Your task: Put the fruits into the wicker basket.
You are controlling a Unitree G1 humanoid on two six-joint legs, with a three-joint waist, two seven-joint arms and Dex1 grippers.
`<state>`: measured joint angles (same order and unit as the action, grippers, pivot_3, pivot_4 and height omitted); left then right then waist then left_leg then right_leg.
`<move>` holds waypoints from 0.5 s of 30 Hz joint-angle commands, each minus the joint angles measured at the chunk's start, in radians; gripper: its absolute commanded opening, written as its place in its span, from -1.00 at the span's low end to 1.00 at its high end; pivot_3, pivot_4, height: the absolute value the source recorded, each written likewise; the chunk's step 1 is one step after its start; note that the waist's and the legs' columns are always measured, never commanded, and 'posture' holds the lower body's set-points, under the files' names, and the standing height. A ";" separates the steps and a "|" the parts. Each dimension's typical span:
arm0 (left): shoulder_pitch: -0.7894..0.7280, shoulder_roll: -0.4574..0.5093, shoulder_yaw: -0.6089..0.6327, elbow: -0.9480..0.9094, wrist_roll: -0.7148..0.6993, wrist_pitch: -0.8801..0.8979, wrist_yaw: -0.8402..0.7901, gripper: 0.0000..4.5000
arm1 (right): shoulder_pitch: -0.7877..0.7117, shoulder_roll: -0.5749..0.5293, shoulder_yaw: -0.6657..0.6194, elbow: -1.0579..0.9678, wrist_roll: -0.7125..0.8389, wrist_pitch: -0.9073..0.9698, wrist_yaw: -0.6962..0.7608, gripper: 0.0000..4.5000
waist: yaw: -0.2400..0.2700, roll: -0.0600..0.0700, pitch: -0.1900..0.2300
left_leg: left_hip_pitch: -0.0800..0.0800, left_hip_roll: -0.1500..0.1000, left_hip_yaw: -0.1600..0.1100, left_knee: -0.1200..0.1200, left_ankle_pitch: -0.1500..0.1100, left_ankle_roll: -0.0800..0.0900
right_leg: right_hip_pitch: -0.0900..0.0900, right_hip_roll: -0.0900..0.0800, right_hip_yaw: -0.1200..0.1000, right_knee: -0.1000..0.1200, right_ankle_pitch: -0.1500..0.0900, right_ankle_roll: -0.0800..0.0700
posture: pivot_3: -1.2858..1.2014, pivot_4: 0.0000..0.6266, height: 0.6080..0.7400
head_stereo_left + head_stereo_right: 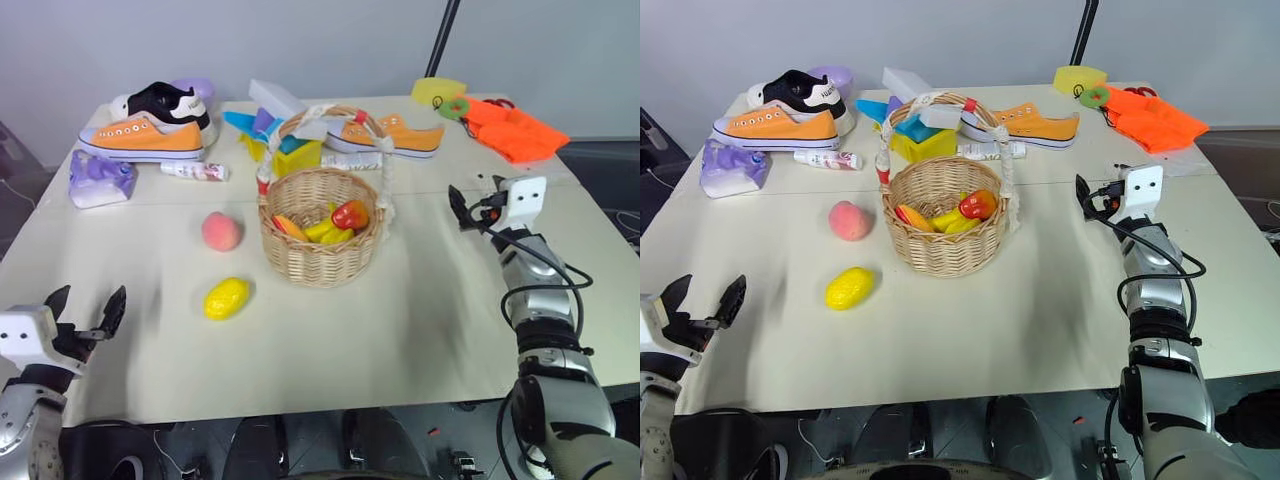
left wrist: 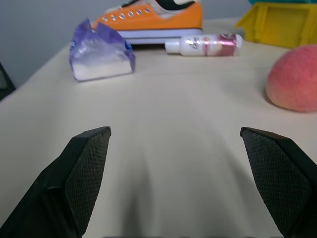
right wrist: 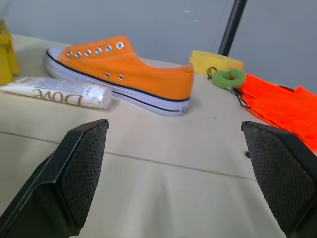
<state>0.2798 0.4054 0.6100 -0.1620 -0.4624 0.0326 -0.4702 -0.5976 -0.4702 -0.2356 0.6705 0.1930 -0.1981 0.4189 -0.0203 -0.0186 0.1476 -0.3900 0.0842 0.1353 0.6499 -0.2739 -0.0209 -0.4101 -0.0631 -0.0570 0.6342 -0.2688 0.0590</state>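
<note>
**A:** In the wicker basket (image 1: 320, 235), what lies there?

**B:** A heap of toy food: yellow pieces, an orange wedge and a red-and-yellow one. I cannot name them for certain. The basket's tall handle, wrapped in white cloth with red bits, arches over them. Just behind the basket stands a yellow bin (image 1: 297, 158) with a blue thing in it, half hidden by the handle.

**A:** And the fruits?

**B:** Both outside the basket, on its left. The peach (image 1: 221, 231) sits near the basket's wall, not touching; the lemon (image 1: 227, 298) lies nearer the robot than the peach, a little further from the basket.

**A:** The pincers?

**B:** The left gripper (image 1: 84, 308) hovers well left of the basket at the near table edge, fingers spread wide, nothing between them. The right gripper (image 1: 462, 210) stands to the basket's right, also wide open and empty.

**A:** Anything cut off or unclear?

**B:** Behind the basket an orange sneaker (image 1: 390, 135) is partly covered by the handle. A small bottle (image 1: 195, 171) has a label too small to read.

**A:** The surface?

**B:** A pale cream table (image 1: 420, 310) before a grey wall. Far left of the basket lie another orange sneaker (image 1: 140, 139) and a purple bag (image 1: 100, 181); far right, an orange cloth (image 1: 515, 130).
</note>
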 commanded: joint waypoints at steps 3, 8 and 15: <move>-0.026 0.012 0.010 0.009 0.007 -0.017 0.024 1.00 | 0.009 0.001 -0.005 -0.073 0.018 0.006 0.022 0.99 | 0.000 0.000 0.000 | 0.000 0.000 0.000 0.000 0.000 0.000 | 0.000 -0.001 0.000 0.000 0.000 0.000 | 0.03 -0.52 1.00; -0.056 0.018 -0.002 0.024 -0.007 -0.003 0.022 1.00 | 0.033 0.006 -0.011 -0.122 0.025 0.027 0.015 0.99 | 0.000 0.000 0.000 | 0.000 0.000 0.000 0.000 0.000 0.000 | 0.000 0.000 0.000 0.000 0.000 0.000 | 0.03 -0.52 1.00; -0.088 0.027 -0.011 0.040 0.005 0.006 0.019 1.00 | 0.054 0.018 -0.012 -0.177 0.030 0.056 0.013 0.99 | 0.000 0.000 0.000 | 0.000 0.000 0.000 0.000 0.000 0.000 | 0.000 0.000 0.000 0.000 0.000 0.000 | 0.03 -0.52 1.00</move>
<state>0.1922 0.4234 0.6008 -0.1118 -0.4491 0.0404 -0.4514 -0.5405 -0.4514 -0.2328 0.5420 0.2079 -0.1397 0.4364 -0.0208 -0.0185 0.1476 -0.3900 0.0843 0.1356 0.6496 -0.2739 -0.0209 -0.4104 -0.0632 -0.0571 0.6342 -0.2687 0.0591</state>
